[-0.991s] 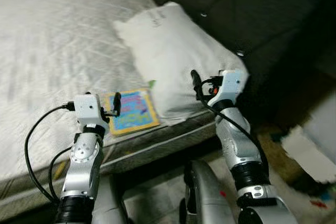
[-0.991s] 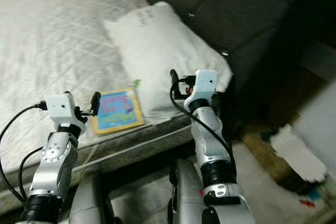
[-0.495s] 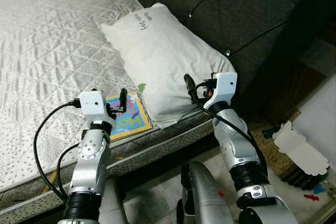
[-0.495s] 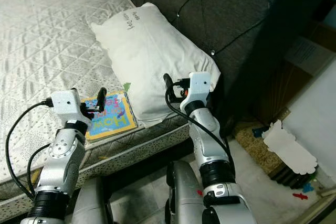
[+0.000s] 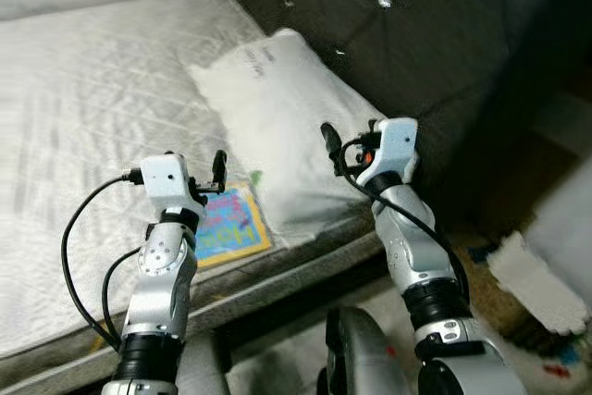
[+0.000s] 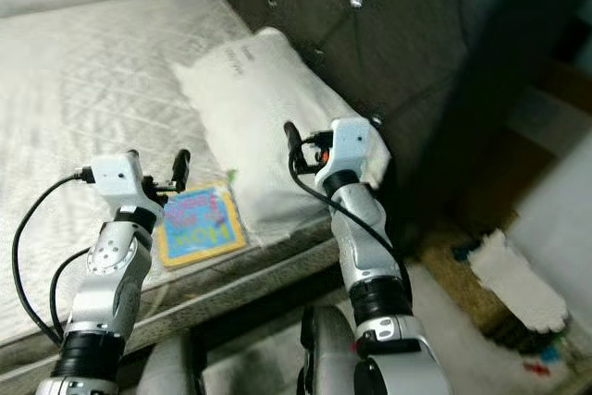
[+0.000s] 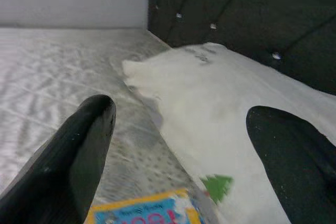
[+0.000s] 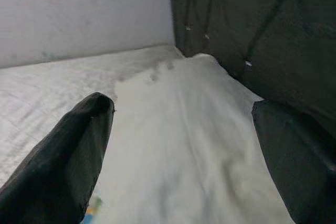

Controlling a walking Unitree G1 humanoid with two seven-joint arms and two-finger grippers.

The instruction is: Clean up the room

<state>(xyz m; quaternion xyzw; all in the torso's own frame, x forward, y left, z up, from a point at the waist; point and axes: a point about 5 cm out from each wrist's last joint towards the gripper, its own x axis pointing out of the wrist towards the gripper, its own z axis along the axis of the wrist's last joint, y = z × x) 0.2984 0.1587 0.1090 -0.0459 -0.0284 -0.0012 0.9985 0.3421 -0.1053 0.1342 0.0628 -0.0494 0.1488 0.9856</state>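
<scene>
Robot arms are raised at the edge of the mattress (image 5: 83, 117), neither holding anything. Nearest is the left gripper (image 5: 219, 166), its fingers spread wide in the left wrist view, hanging well above the colourful book (image 5: 227, 226). That book lies flat near the mattress's front edge, well below and ahead of that gripper, its long side running roughly away from the robot. The right gripper (image 5: 326, 138), also spread open, hovers over the near end of the white pillow (image 5: 277, 127), further from the book. My guess is the left arm has the shorter reach and need only move ahead and down. A small green scrap (image 7: 217, 187) sits by the pillow's edge; too blurred to name. Beyond stands the dark tufted headboard (image 5: 416, 34).
</scene>
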